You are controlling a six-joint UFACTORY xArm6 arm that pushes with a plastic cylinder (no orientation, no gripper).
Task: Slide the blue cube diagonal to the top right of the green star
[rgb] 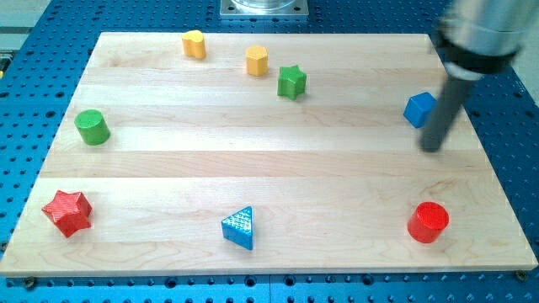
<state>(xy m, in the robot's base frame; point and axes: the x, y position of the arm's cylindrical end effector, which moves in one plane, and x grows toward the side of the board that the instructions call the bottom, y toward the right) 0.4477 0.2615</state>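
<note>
- Starting at the view's bottom, you see a blue triangle [239,228] near the front edge of the wooden counter [269,168], a red star [67,212] at the lower left corner and a red cylinder [429,222] at the lower right.
- Moving up, you find a green cylinder [91,127] alone by the left edge.
- On the right side, my tip [431,148] is moving fast at about counter height just below and to the right of the blue cube [419,109] — the rod's shaft runs right beside the cube's right face, and you cannot tell whether they touch.
- As for fingers, none show: the arm ends in a plain dark rod, so there is nothing to call apart or together.
- Further up, the green star [291,82] sits well to the left of the blue cube and slightly higher.
- Near the top edge, you have two yellow blocks — one [257,61] just up-left of the green star, the other [194,43] further left.
</note>
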